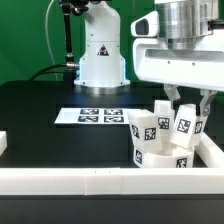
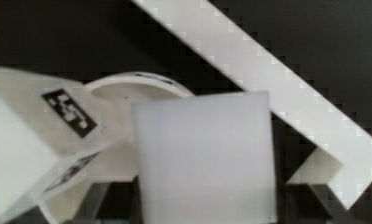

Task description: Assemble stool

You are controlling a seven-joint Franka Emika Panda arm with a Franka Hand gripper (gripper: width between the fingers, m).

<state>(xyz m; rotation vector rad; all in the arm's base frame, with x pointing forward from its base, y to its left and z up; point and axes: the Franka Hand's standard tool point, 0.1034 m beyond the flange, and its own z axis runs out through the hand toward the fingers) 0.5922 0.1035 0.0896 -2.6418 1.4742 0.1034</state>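
Overhead, arm pose: the arm came down from the top of the exterior view at about 1 o'clock of the frame, its white wrist housing nearly level and its fingers pointing straight down.
End effector (image 1: 186, 112): closed narrowly on a white leg (image 2: 201, 150); in the wrist view a dark finger (image 2: 325, 183) pressed each side of that flat white block.
Held leg: upright, over the seat (image 1: 163, 158), at about 3 o'clock of the other two legs.
Seat: a thick white round disc on the black table (image 1: 40, 110), in the corner of the border rail (image 1: 100, 180), at about 4 o'clock of the exterior view.
Other legs (image 1: 147, 128): two blocky white pieces standing up from the seat, leaning a little; whether they were fixed in cannot be told.
Labels: black-and-white square tags on the legs and on the seat's rim; two tags (image 2: 71, 111) showed on the leg beside the held one in the wrist view; none carried readable writing.
Marker board (image 1: 92, 115): flat on the table at about 10 o'clock of the seat, well apart, printed with several square tags.
Robot base (image 1: 103, 52): white, at 12 o'clock of the marker board, bearing a triangular warning sticker; its symbol was too small to read.
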